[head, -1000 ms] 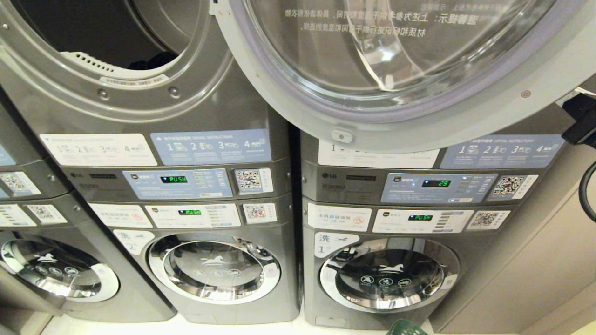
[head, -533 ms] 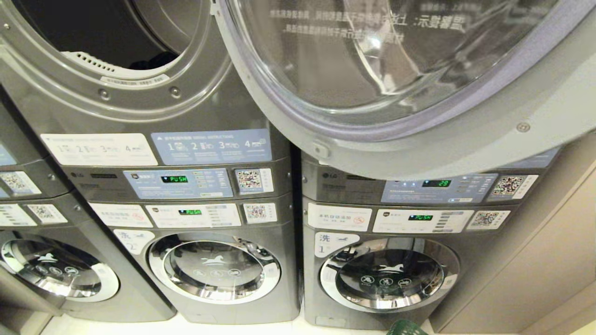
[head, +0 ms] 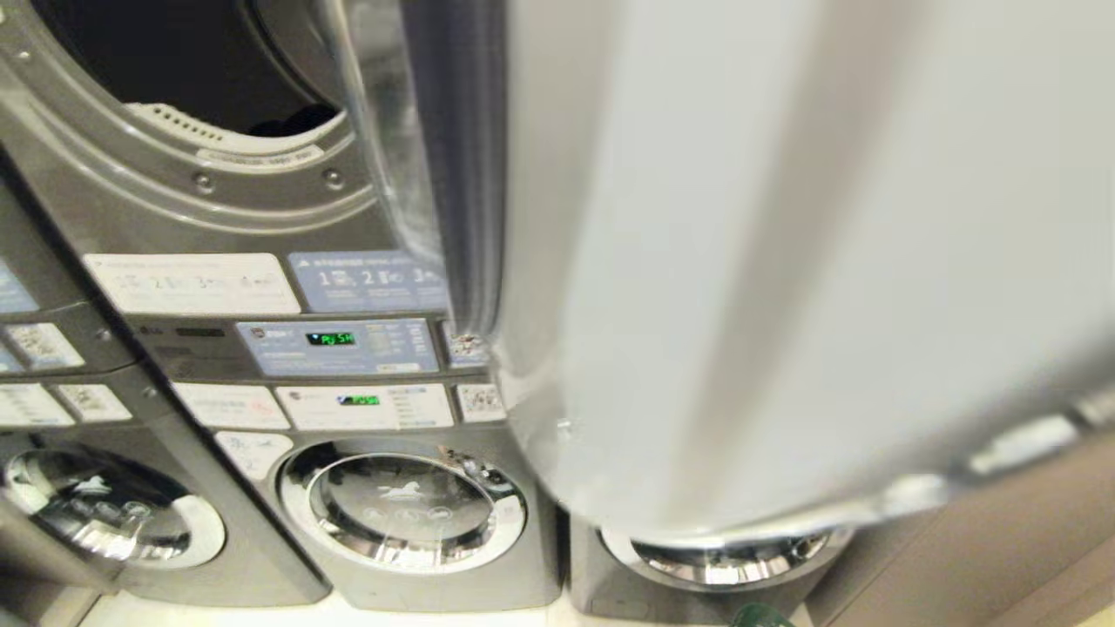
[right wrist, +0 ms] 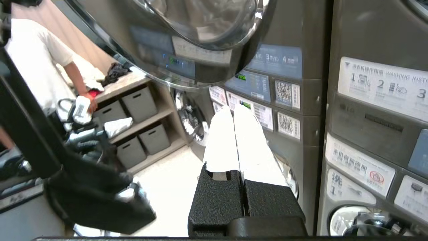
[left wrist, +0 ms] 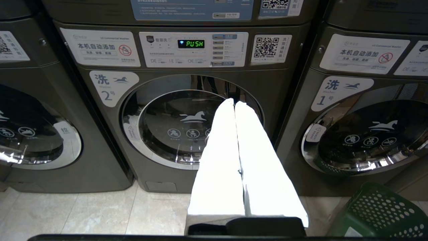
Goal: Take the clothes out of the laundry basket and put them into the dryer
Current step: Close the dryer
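Both end effectors, left [left wrist: 234,102] and right [right wrist: 232,107], are pinched closed and empty. Only a dark sliver of the clothes [head: 296,120] shows inside the dryer [head: 218,157]; soft, light fabric, probably best pinched at a raised fold.

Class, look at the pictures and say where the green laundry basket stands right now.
The laundry basket stands on the pale floor in front of the washer marked 1, seen in the left wrist view; the head view catches only its rim at the bottom edge.

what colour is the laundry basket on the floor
Dark green, with rows of round holes in its walls. The laundry basket shows best in the left wrist view.
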